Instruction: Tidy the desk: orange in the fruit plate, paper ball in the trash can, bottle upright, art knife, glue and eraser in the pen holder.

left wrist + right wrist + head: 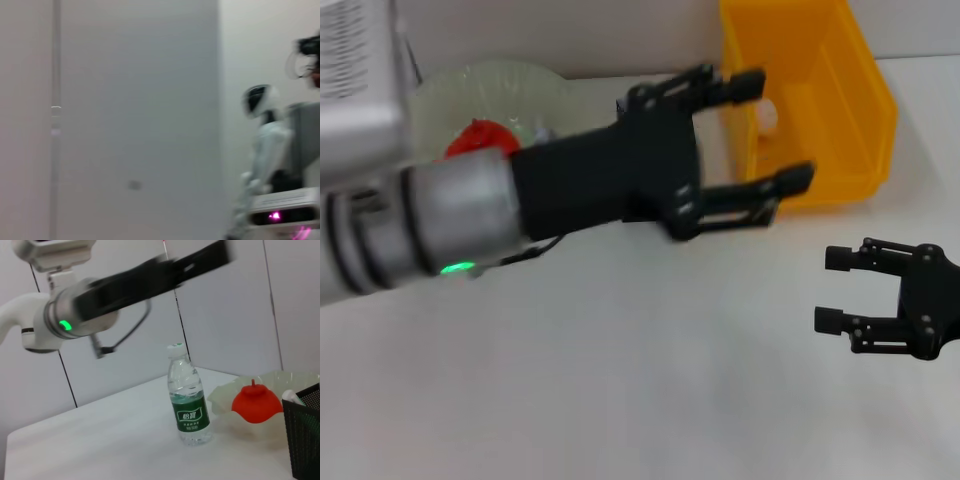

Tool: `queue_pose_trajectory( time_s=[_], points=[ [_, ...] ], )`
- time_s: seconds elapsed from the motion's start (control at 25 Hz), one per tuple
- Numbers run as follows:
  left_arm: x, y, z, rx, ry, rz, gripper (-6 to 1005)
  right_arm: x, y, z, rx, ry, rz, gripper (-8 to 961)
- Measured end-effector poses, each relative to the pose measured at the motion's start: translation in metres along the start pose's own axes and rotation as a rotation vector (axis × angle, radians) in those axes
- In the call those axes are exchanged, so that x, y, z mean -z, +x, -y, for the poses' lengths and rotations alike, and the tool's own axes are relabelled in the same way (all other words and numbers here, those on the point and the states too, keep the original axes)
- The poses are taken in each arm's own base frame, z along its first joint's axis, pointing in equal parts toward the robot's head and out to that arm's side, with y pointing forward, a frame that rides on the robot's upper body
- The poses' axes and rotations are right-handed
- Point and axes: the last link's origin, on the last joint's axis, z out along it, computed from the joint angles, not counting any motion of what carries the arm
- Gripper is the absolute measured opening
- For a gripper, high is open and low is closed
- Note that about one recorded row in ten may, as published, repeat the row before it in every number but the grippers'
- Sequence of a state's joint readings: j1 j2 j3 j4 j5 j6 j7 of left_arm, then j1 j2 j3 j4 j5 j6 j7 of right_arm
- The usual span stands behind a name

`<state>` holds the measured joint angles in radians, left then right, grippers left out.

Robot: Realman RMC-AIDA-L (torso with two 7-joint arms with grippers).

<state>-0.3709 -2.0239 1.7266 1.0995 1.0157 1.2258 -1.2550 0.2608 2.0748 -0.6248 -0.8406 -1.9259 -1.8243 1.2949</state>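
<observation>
We saw the left gripper (767, 130) spread wide and empty, its fingertips (748, 84) before the bright yellow rectangular trash can (840, 110); the right gripper (832, 290) hung open, holding nothing.

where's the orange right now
The orange sits in the fruit plate, between the upright bottle and the pen holder; in the head view it shows on the left, behind the left arm.

Robotics lab: white table (620, 400); plain panel walls (135, 100); another white robot (262, 135)
</observation>
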Motion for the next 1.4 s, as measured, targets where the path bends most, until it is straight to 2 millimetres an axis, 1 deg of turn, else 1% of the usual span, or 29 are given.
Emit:
queue_pose_trajectory(
  time_s=[0.04, 0.08, 0.12, 0.16, 0.2, 0.24, 0.28, 0.36, 0.4, 0.44, 0.48, 0.52, 0.6, 0.64, 0.68, 0.72, 0.8, 1.0, 1.24, 1.4],
  points=[
    [0.011, -0.001, -0.002, 0.022, -0.034, -0.01, 814, 0.0, 0.0, 0.0, 0.001, 0.001, 0.0, 802],
    [0.038, -0.006, -0.001, 0.065, -0.057, -0.05, 829, -0.001, -0.001, 0.001, 0.003, 0.001, 0.002, 802],
    [0.038, -0.006, -0.001, 0.065, -0.057, -0.05, 843, -0.001, -0.001, 0.001, 0.003, 0.001, 0.002, 802],
    [0.065, -0.017, 0.001, 0.107, -0.03, -0.082, 857, -0.001, -0.001, 0.001, 0.004, 0.0, 0.004, 802],
    [0.065, -0.017, 0.001, 0.107, -0.03, -0.082, 857, -0.002, -0.001, 0.001, 0.007, -0.002, 0.005, 802],
    [0.078, -0.025, 0.002, 0.124, -0.007, -0.09, 857, -0.003, -0.001, 0.001, 0.008, -0.005, 0.007, 802],
    [0.096, -0.041, 0.0, 0.133, 0.041, -0.079, 857, -0.004, -0.002, 0.0, 0.015, -0.012, 0.011, 802],
    [0.11, -0.06, -0.006, 0.127, 0.091, -0.049, 857, -0.004, -0.002, 0.0, 0.017, -0.015, 0.014, 802],
    [0.11, -0.06, -0.006, 0.127, 0.091, -0.049, 857, -0.005, -0.002, -0.001, 0.02, -0.019, 0.019, 802],
    [0.114, -0.069, -0.01, 0.119, 0.106, -0.027, 858, -0.006, -0.003, -0.002, 0.022, -0.026, 0.026, 802],
    [0.12, -0.082, -0.018, 0.111, 0.122, 0.011, 858, -0.007, -0.003, -0.005, 0.034, -0.049, 0.049, 802],
    [0.12, -0.082, -0.018, 0.111, 0.122, 0.011, 858, -0.007, -0.003, -0.005, 0.034, -0.049, 0.049, 802],
    [0.123, -0.096, -0.024, 0.103, 0.141, 0.063, 858, -0.008, -0.004, -0.008, 0.053, -0.073, 0.067, 802],
    [0.123, -0.096, -0.024, 0.103, 0.141, 0.063, 858, -0.01, -0.005, -0.009, 0.061, -0.086, 0.071, 802],
    [0.12, -0.108, -0.026, 0.094, 0.166, 0.117, 858, -0.014, -0.006, -0.012, 0.08, -0.116, 0.08, 802],
    [0.12, -0.108, -0.026, 0.094, 0.166, 0.117, 858, -0.014, -0.006, -0.012, 0.08, -0.116, 0.08, 802],
    [0.112, -0.118, -0.028, 0.096, 0.154, 0.169, 858, -0.018, -0.006, -0.013, 0.091, -0.139, 0.085, 802],
    [0.106, -0.118, -0.028, 0.112, 0.118, 0.179, 859, -0.021, -0.006, -0.015, 0.103, -0.163, 0.096, 802],
    [0.114, -0.116, -0.027, 0.144, 0.136, 0.175, 858, -0.023, -0.003, -0.013, 0.085, -0.145, 0.076, 802],
    [0.116, -0.115, -0.03, 0.16, 0.129, 0.165, 857, -0.03, -0.001, -0.009, 0.062, -0.149, 0.032, 802]
  ],
)
